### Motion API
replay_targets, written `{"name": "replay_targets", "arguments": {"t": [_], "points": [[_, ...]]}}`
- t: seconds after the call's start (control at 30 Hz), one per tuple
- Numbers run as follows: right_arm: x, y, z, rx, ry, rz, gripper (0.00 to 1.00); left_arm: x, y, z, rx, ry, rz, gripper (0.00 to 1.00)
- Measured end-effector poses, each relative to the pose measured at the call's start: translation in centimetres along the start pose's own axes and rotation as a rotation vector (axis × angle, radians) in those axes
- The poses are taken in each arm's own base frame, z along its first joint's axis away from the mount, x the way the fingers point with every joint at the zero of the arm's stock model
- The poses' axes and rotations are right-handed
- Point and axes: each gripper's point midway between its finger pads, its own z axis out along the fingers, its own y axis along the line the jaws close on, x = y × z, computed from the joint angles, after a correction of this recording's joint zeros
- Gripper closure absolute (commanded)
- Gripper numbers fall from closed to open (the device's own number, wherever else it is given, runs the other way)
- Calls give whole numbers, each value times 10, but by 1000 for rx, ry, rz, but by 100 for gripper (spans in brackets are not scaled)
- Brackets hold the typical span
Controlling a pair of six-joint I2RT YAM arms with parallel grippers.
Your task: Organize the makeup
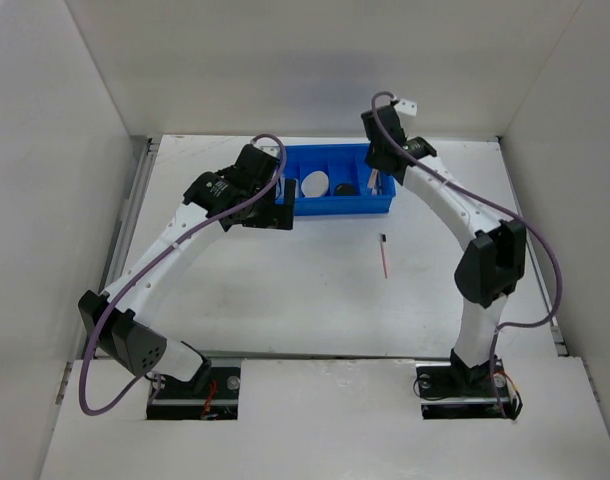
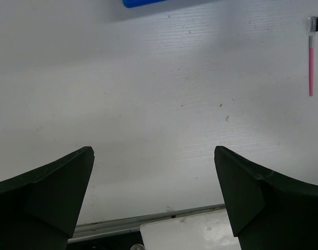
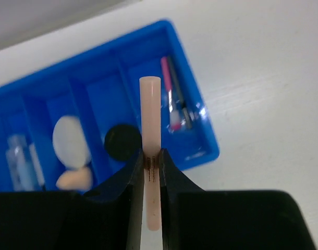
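I'm counting now: one blue tray. Inside I make it one clear bottle, one white puff, one beige sponge, one black compact, one pink pencil and one dark pencil. Add one peach stick held in my right gripper and one pink brush lying loose.

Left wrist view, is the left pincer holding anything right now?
No, the left pincer stands wide open, with only the white table showing between its two dark fingers.
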Motion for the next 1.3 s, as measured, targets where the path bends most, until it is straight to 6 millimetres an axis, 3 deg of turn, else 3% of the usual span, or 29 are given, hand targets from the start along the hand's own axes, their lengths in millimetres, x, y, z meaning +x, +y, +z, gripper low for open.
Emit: {"name": "replay_targets", "arguments": {"t": [0.1,0.2,0.33,0.37,0.43,0.5,0.6,0.7,0.8,0.9,0.93,0.97,1.17,1.3], "points": [[-26,-7,31,51,-35,5,88,-1,2,0,-10,-4,1,0],[-25,-13,72,100,-21,-11,88,-1,3,0,-18,-6,5,0],[6,-20,113,145,55,-62,60,0,5,0,-24,-2,10,0],[12,-19,120,150,71,-74,45,0,5,0,-25,-2,10,0],[20,-18,126,151,89,-89,40,0,5,0,-27,-2,11,0],[21,-20,124,151,100,-98,40,1,6,0,-28,0,11,0],[14,-23,109,136,84,-85,50,1,6,0,-31,2,12,0],[24,-44,68,119,108,-81,57,1,7,0,-37,1,12,0],[39,-65,25,67,122,-56,59,1,8,0,-40,-1,12,0],[73,-81,-5,-4,178,-43,59,0,9,0,-43,-4,15,0],[98,-86,-13,-27,233,-47,59,0,9,0,-44,-4,15,0],[105,-87,-13,-30,250,-50,59,0,9,0,-44,-5,16,0],[205,-100,-16,-44,469,-111,59,-2,8,0,-40,-11,17,0],[228,-101,-14,-47,528,-121,59,-2,8,0,-39,-12,16,0]]}}
